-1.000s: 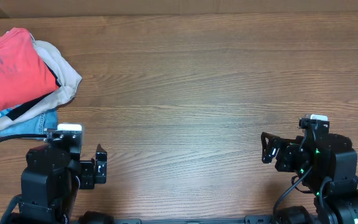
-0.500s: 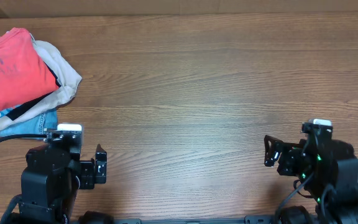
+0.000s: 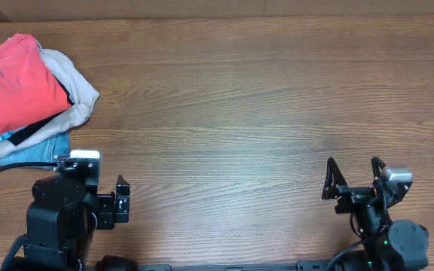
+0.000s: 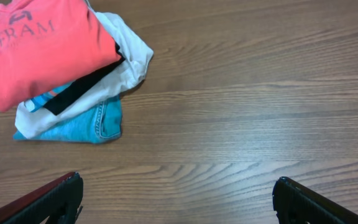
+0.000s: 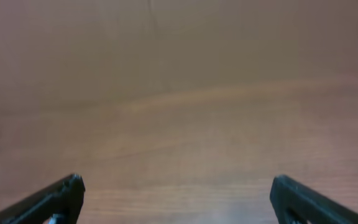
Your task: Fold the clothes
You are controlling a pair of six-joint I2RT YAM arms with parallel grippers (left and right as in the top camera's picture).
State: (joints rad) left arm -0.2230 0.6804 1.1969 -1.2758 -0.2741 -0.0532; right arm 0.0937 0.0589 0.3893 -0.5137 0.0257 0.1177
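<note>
Table [image 3: 239, 90]: wood-grain top, smooth, semi-matt w/ faint sheen. Coral-red T-shirt [image 4: 42, 50]: soft cloth, matt; lettering printed flat, dull. Beige garment [image 4: 129, 59]: matt cloth, lightly creased. Light-blue garment [image 4: 86, 127]: matt cloth, stitched hem visible. My left gripper [image 4: 176, 196] and right gripper [image 5: 176, 193]: black, matt, plastic by appearance.

Place: a robot test bench, more lab or workshop than home.
Machines: two black robot arms, the left arm [image 3: 62, 207] and the right arm [image 3: 386, 226], stand at the near edge of the counter [image 3: 224, 98].
Wiring: a black cable [image 3: 6, 172] runs across the counter to the left arm.
Surface: plain brown wood-grain counter.
Test goods: one pile of folded clothes [image 3: 29, 94] in the far left corner.
</note>
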